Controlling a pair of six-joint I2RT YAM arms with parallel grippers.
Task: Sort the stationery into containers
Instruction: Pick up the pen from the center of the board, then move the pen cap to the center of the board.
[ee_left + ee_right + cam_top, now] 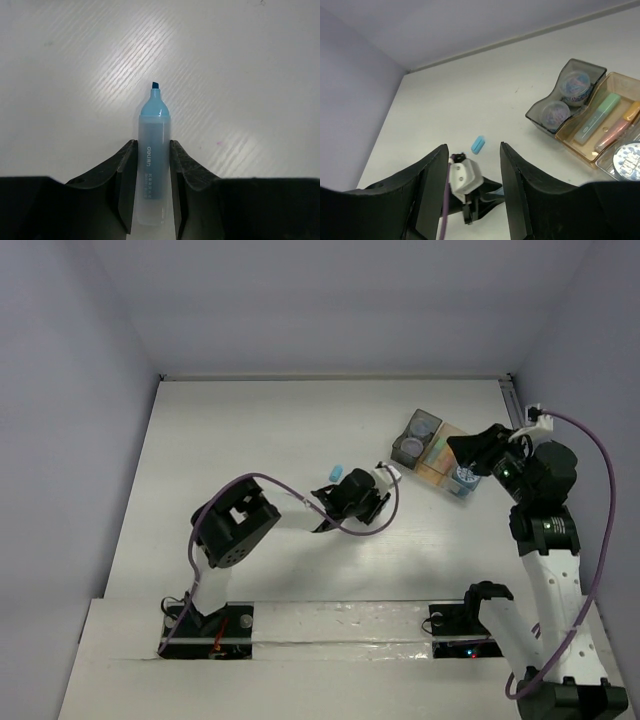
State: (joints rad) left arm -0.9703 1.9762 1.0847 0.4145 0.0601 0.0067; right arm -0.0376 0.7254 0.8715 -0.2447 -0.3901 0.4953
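Note:
My left gripper (153,150) is shut on an uncapped pale blue highlighter (154,125), tip pointing away over the white table; it sits mid-table in the top view (345,502). Its blue cap (336,472) lies loose on the table beside it and also shows in the right wrist view (478,145). My right gripper (473,147) is open and empty, hovering by the containers (465,452). The dark grey bin (545,107) holds two round tubs. The tan bin (572,145) holds green and pink-orange highlighters. The clear bin (609,161) holds a blue-and-white patterned roll (631,159).
The bins (437,452) sit joined in a row at the back right, near the right wall. Purple cables trail from both arms. The table's raised back edge (330,377) and grey walls enclose the space.

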